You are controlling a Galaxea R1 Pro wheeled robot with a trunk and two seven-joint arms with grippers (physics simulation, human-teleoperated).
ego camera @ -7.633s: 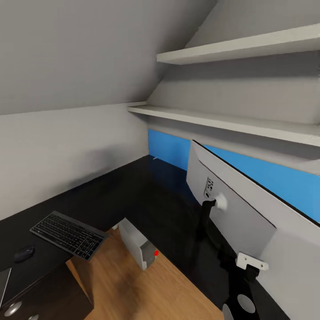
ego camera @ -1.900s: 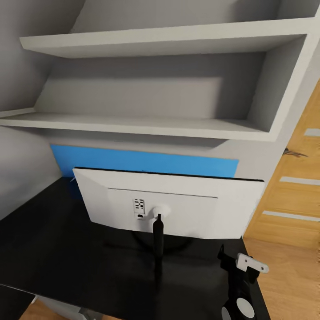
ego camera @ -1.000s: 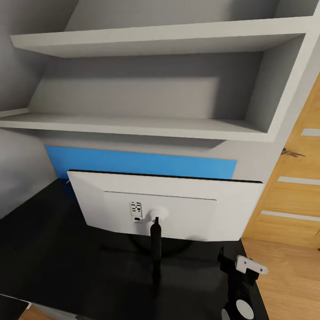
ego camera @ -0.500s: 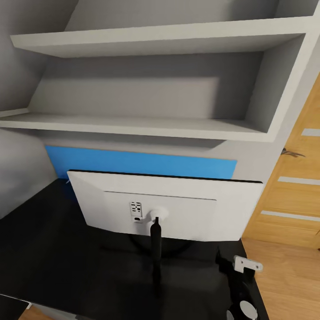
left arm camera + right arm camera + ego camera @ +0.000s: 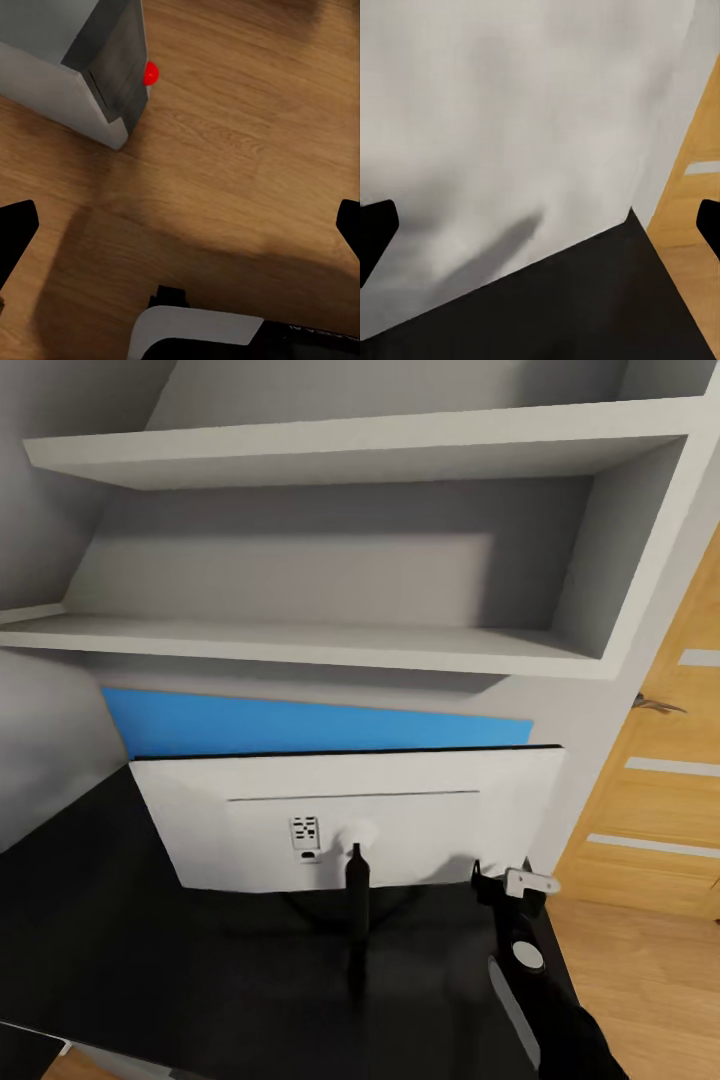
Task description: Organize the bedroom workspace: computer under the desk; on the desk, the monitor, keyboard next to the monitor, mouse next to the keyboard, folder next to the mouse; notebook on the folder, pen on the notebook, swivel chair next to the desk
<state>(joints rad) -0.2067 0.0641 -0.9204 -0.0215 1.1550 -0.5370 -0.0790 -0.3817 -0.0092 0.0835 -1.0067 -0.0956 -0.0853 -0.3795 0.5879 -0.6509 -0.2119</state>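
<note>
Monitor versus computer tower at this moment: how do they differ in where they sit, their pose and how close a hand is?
The monitor stands on the black desk; the computer sits on the wooden floor. The monitor is a wide thin panel on a slim black stand; the computer is a boxy case. The right hand is at the monitor's lower corner; the left hand hangs open above the floor, apart from the computer. Both show light-grey surfaces.

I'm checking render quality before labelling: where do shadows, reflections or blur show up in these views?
Head view: the glossy desk mirrors the monitor stand faintly; soft shade under the shelves. Right wrist view: the monitor's grey back is smeared and featureless, with one dark streak of shadow. Left wrist view: a broad shadow bands the wooden floor near the computer.
</note>
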